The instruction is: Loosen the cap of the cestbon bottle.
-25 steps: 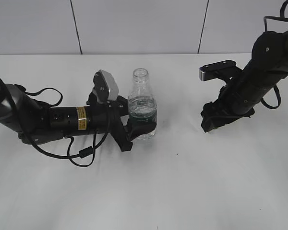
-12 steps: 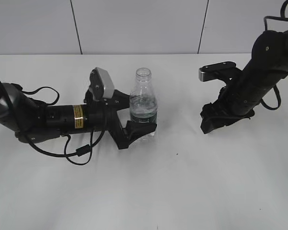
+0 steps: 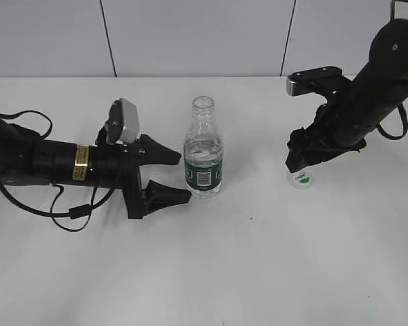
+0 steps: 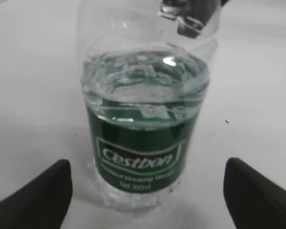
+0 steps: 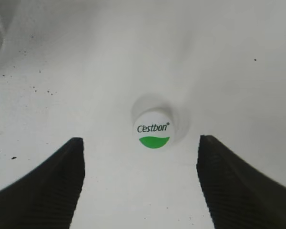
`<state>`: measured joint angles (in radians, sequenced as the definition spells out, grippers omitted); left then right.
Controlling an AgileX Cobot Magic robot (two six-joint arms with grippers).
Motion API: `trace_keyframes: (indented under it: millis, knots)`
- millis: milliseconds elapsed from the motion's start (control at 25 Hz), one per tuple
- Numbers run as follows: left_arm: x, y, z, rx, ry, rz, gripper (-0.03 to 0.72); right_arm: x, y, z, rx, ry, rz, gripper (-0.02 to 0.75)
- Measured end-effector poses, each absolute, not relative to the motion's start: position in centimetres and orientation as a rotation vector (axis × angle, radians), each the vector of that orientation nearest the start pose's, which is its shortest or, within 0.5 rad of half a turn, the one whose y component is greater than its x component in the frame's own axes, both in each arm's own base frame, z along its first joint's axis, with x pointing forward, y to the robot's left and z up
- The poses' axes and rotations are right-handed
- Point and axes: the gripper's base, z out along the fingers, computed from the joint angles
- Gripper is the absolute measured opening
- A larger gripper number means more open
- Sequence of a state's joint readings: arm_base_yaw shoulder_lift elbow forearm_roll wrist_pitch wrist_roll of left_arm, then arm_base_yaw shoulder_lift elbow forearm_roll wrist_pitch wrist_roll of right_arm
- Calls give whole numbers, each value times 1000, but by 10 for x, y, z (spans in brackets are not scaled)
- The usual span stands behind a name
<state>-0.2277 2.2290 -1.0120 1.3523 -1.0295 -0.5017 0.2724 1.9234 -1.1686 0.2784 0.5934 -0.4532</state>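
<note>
The cestbon bottle (image 3: 203, 153) stands upright in the middle of the white table with its neck open and no cap on it. It fills the left wrist view (image 4: 145, 143), green label facing the camera. My left gripper (image 3: 171, 176) is open and lies level just left of the bottle, not touching it; its fingertips (image 4: 145, 191) show at both lower corners. The cap (image 3: 300, 179) lies on the table, white with a green patch and dark lettering (image 5: 153, 129). My right gripper (image 3: 300, 161) is open and empty just above the cap (image 5: 140, 181).
The white table (image 3: 258, 258) runs back to a grey panelled wall (image 3: 190, 34). My left arm's black body and cables (image 3: 47, 166) lie along the table at the left. The right arm (image 3: 367, 88) comes down from the upper right.
My left gripper has opened, let go of the bottle and drawn back to the left. My right gripper has lifted off the table, and the cap now shows lying under it.
</note>
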Motion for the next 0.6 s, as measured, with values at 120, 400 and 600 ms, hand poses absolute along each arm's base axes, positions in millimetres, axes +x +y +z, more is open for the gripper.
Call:
trace_keyframes:
  millis: [120, 400, 600]
  knots:
    - [341, -144, 79, 1348, 1696, -841, 585, 355, 114, 161, -718, 2691, 229, 558]
    - [354, -117, 124, 1363, 1821, -489, 585, 351, 113, 189, -707, 2617, 225, 558]
    - [367, -92, 165, 1197, 1950, -65, 585, 350, 111, 210, -723, 2548, 191, 558]
